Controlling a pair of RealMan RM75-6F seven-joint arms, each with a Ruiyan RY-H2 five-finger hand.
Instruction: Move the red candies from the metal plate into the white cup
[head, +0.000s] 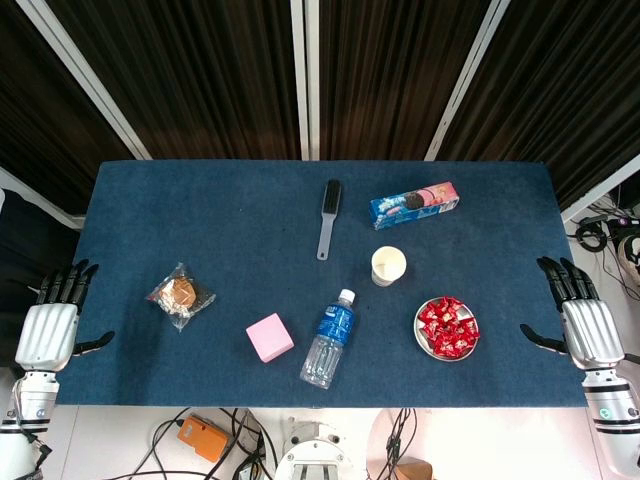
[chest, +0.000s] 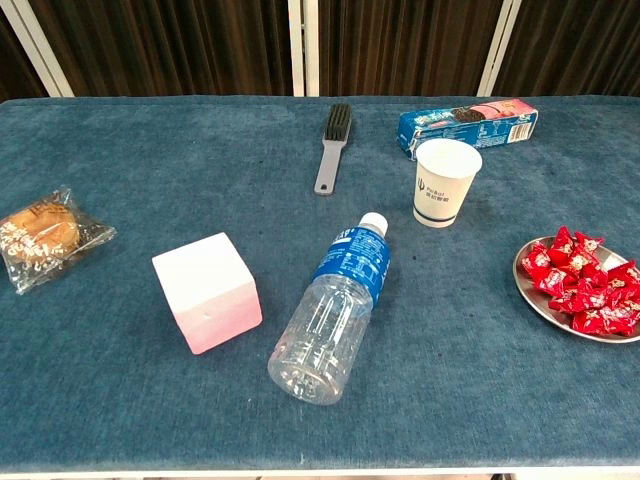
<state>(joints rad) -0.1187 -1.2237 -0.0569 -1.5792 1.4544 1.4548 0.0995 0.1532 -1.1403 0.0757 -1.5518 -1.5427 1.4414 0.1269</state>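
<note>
Red candies (head: 448, 326) sit heaped on the metal plate (head: 422, 338) at about four o'clock from the table's middle in our head view, with the white cup (head: 388, 266) just beside the plate at its ten o'clock. We read them as small, light, individually wrapped sweets in glossy crinkled film (likely slippery, and prone to shifting in the pile), so we would pinch one loose piece from the top or edge of the heap by its body or twisted wrapper end rather than dig in. In the chest view the wrappers (chest: 584, 280) show bright red with pale highlights, filling the shallow silvery dish almost to its rim. Our right hand (head: 585, 322) waits off the table's right edge, at three o'clock from the plate, fingers spread and holding nothing. Our left hand (head: 55, 325) rests at the far left edge, likewise spread and empty. No candy has yet reached the cup, as far as we can judge.
</note>
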